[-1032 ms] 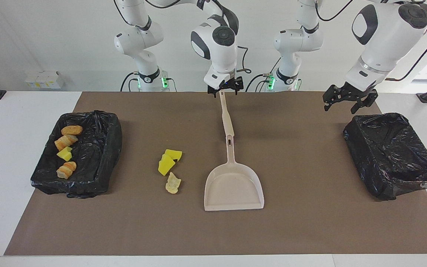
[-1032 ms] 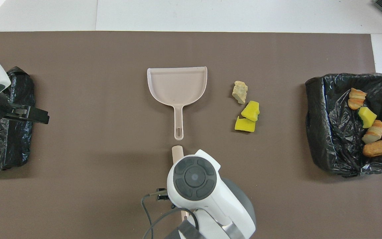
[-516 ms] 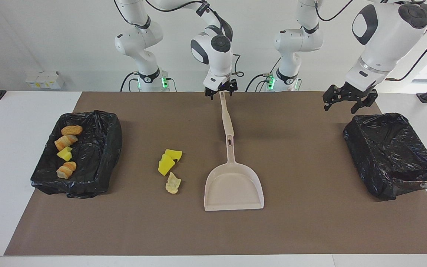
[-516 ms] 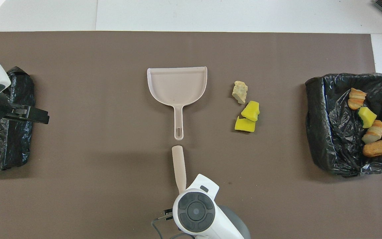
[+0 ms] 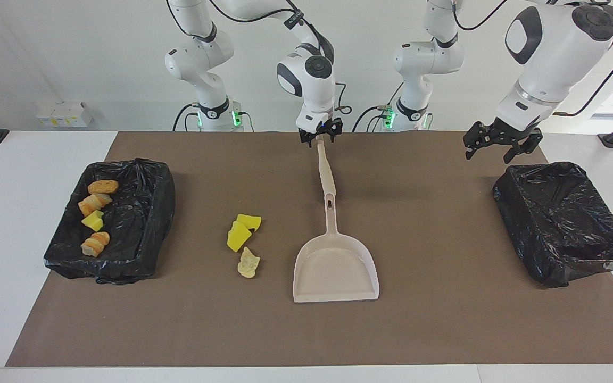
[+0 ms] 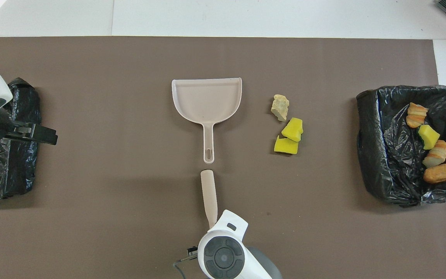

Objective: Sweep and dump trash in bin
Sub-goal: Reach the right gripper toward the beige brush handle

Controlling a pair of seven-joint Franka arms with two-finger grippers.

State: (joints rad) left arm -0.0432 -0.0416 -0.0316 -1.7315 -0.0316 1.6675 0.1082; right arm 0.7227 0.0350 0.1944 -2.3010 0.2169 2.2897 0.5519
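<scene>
The loose trash is three pieces on the table: two yellow sponge blocks touching each other and a pale chip just beside them. From the right jaws they lie farther out from the robots and off toward the right arm's end, well apart from the jaws.

The dustpan lies flat straight out from the jaws, beside that trash line, its handle pointing back at the jaws and its mouth facing away from the robots. The brush lies end to end with the dustpan handle, and your right jaws are down at the brush's end nearest the robots, one finger on each side of the handle. They have not clamped it yet.

By my reading you are at the pick-up of the brush, with no sweeping begun. Next you need a firm hold, a lift clear of the dustpan handle, then a carry out to the trash so the bristles can push it sideways into the pan.

The left jaws hang wide open and hold nothing, waiting above the table by the black-lined bin at the left arm's end; no trash shows in it. The black-lined bin at the right arm's end holds bread rolls and a sponge block.
</scene>
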